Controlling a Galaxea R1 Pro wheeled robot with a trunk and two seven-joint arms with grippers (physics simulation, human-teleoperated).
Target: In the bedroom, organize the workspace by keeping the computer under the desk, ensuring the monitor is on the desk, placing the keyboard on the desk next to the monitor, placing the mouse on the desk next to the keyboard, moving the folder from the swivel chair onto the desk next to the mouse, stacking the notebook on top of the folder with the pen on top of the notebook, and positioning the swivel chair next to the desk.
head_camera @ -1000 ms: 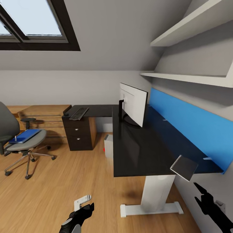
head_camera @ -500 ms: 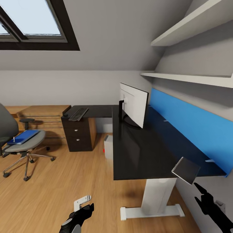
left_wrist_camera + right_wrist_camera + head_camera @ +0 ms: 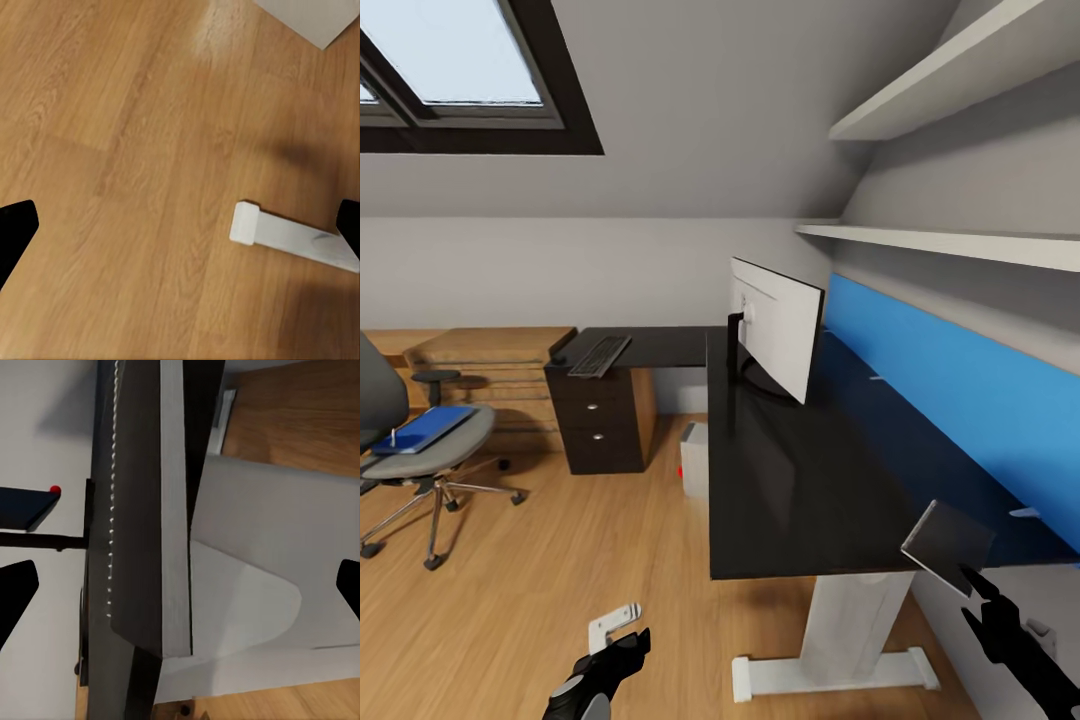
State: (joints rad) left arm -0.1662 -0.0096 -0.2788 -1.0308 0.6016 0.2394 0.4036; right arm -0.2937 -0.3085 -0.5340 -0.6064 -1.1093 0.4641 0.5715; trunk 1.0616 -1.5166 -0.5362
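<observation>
The white monitor [image 3: 775,325] stands on the black L-shaped desk [image 3: 790,480]. On the desk's far left wing lies the keyboard [image 3: 600,355], with a small dark mouse [image 3: 563,351] beside it. Under the desk sits the white computer [image 3: 695,458]. A blue folder [image 3: 422,428] lies on the grey swivel chair [image 3: 430,455] at left. The grey spiral notebook [image 3: 948,540] [image 3: 146,510] sits tilted at the desk's near right corner. My right gripper [image 3: 985,600] [image 3: 180,589] is at its lower edge, open with that edge between the fingers. Low over the floor, my left gripper [image 3: 630,640] [image 3: 180,232] is open and empty.
A dark drawer unit [image 3: 600,425] stands under the desk's left wing, with a wooden bench [image 3: 490,350] behind the chair. The desk's white leg and foot [image 3: 830,650] [image 3: 292,240] are close ahead. A blue panel [image 3: 960,400] and shelves [image 3: 950,240] line the right wall.
The whole picture has shifted: the camera has moved closer to the desk, so the chair and drawers sit further left in view. Both grippers keep their pose.
</observation>
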